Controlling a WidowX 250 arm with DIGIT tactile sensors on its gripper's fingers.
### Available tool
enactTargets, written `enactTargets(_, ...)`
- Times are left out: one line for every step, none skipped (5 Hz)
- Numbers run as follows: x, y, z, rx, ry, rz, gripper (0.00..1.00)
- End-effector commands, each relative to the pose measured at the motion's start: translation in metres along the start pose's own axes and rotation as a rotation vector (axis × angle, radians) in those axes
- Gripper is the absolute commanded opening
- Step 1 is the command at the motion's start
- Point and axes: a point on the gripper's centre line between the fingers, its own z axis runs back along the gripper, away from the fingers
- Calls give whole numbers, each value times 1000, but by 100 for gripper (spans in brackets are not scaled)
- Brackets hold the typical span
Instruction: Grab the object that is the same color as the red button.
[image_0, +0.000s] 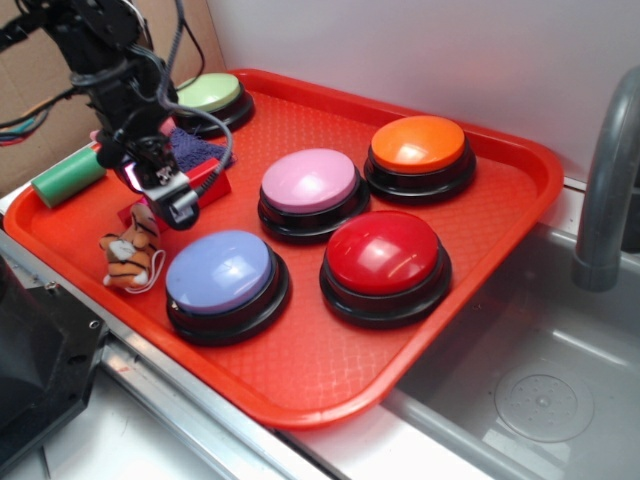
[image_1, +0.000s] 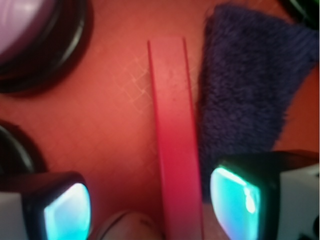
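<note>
fingers (image_1: 245, 200) straddle red block (image_1: 175, 140)

A red block (image_1: 174, 145) runs lengthwise between the spread fingers (image_1: 67, 212) of the gripper (image_1: 150, 207), its right edge beside a dark blue cloth (image_1: 250, 85) on the red tray (image_1: 100, 125).

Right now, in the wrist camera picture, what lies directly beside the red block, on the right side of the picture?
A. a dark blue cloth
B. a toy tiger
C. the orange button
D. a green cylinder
A. In the wrist view the red block runs up the middle between the gripper fingers, and the fuzzy dark blue cloth lies along its right edge.
</note>
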Motion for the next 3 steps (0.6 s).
enactTargets(12, 2, -9, 22, -8, -8, 32)
enactTargets(13, 0, -8, 34, -15, 1, 0)
enactTargets(13, 0, 7, 28, 4, 7, 0)
